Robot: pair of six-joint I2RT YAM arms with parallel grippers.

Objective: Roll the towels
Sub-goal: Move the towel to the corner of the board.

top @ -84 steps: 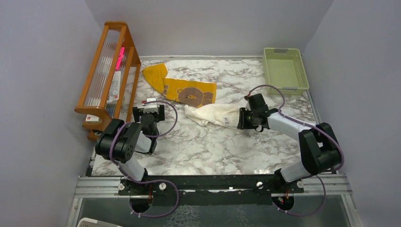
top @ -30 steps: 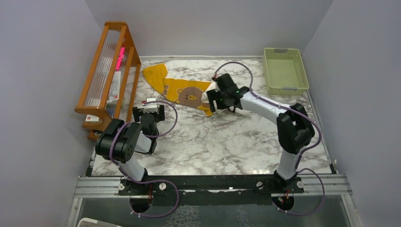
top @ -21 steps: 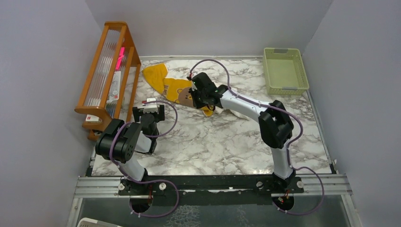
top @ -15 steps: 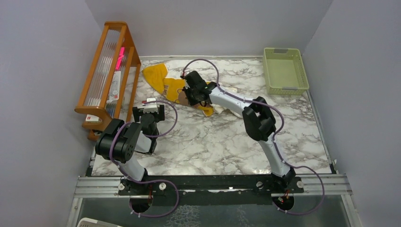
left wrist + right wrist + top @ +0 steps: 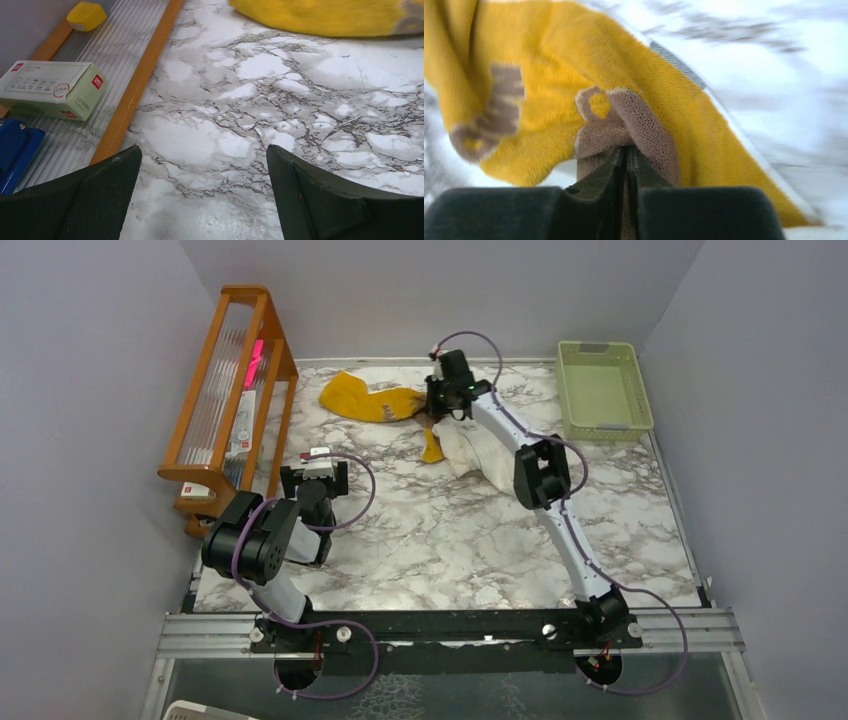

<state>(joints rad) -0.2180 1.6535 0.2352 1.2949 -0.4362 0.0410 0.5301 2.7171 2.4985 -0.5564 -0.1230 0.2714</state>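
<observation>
Right gripper [image 5: 626, 156] is pinching yellow towel [image 5: 365, 403] by its brown patch near far edge, likely to spread it flat for rolling. Left gripper [image 5: 202, 152] is idling near left edge, jaws apart.

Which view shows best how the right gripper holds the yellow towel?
The right wrist view: the right gripper is shut on the yellow towel, at its brown patch. The top view shows the bunched towel, the pinch too small to tell. The left wrist view shows only a yellow edge.
</observation>
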